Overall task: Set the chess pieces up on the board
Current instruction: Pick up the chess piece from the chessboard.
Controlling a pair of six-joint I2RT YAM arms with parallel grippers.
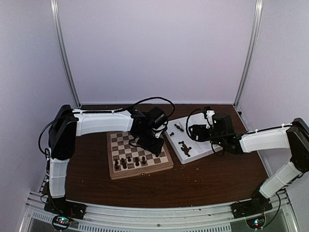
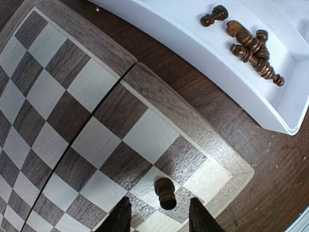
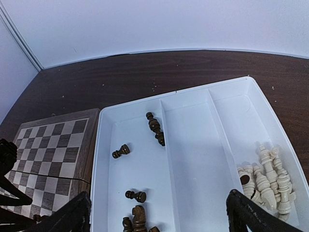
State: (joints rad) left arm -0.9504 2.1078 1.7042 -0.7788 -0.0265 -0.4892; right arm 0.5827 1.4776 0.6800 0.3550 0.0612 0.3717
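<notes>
The board (image 1: 120, 144) lies on the table (image 1: 217, 183) left of centre, with the tray (image 1: 194, 154) just to its right. Several chess pieces (image 1: 124, 162) stand along the board's near rows, and a lone pawn (image 2: 165, 192) stands by its right edge. More chess pieces lie in the tray compartment nearest the board, and another heap of pieces (image 3: 268, 180) in the compartment farthest from it.

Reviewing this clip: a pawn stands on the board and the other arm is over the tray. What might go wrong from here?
1. The dark pawn stands upright between the left gripper's open fingers, near the board's corner; a skewed closing or sideways move may tip it.
2. The right gripper hangs wide open over the tray, where dark pieces lie touching; it may catch two.
3. Cream pieces share that tray: a wrong pick is possible.
</notes>
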